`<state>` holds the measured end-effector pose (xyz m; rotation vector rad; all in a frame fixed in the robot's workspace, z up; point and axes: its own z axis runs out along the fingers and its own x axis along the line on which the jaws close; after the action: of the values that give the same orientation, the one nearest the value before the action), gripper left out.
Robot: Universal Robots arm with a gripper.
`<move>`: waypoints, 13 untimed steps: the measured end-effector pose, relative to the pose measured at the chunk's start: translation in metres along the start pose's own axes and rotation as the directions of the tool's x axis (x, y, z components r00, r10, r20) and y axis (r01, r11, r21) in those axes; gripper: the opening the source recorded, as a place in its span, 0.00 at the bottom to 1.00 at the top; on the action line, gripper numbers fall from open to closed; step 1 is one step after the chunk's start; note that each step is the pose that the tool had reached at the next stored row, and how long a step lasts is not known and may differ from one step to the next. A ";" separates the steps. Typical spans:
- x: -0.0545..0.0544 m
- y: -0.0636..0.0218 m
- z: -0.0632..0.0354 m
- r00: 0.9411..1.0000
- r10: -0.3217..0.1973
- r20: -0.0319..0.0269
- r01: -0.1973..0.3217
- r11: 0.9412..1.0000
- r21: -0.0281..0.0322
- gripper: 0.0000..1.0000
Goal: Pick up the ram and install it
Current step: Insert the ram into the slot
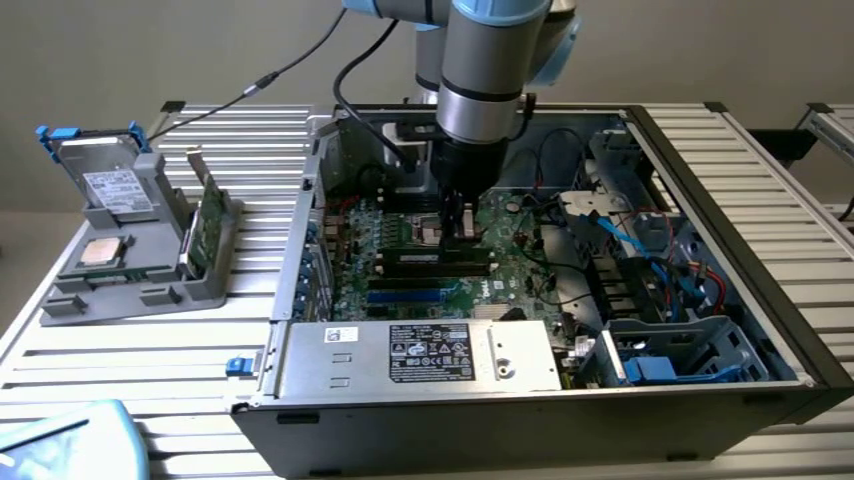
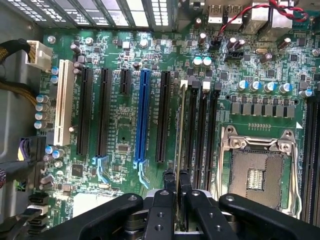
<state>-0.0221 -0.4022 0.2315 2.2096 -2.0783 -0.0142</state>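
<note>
Above the motherboard [image 2: 120, 135], claw [image 2: 176, 197] clamped on the ram [image 2: 178, 125], held edge-on along the black slots [image 2: 192, 135]; any tilt or offset could jam it on a slot edge.

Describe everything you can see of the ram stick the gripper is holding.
The ram stick shows edge-on in the wrist view: a long, thin, pale-edged strip whose faces are hidden. The gripper pinches it between two black fingers. It stands on edge over the green motherboard, parallel to the black memory slots and right beside them, on the side of the long blue slot. Whether it is seated in a slot cannot be told.
</note>
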 end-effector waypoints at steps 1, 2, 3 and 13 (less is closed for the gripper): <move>-0.001 -0.0001 0.0001 1.000 -0.002 0.000 0.002 1.000 0.000 0.14; -0.001 -0.0001 0.0002 1.000 -0.003 0.000 0.003 1.000 0.001 0.14; -0.001 -0.0002 0.0003 1.000 -0.004 -0.001 0.004 1.000 0.001 0.14; -0.003 -0.0005 0.0051 1.000 -0.016 -0.007 0.017 1.000 0.002 0.14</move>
<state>-0.0221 -0.4000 0.2262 2.2247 -2.0574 -0.0054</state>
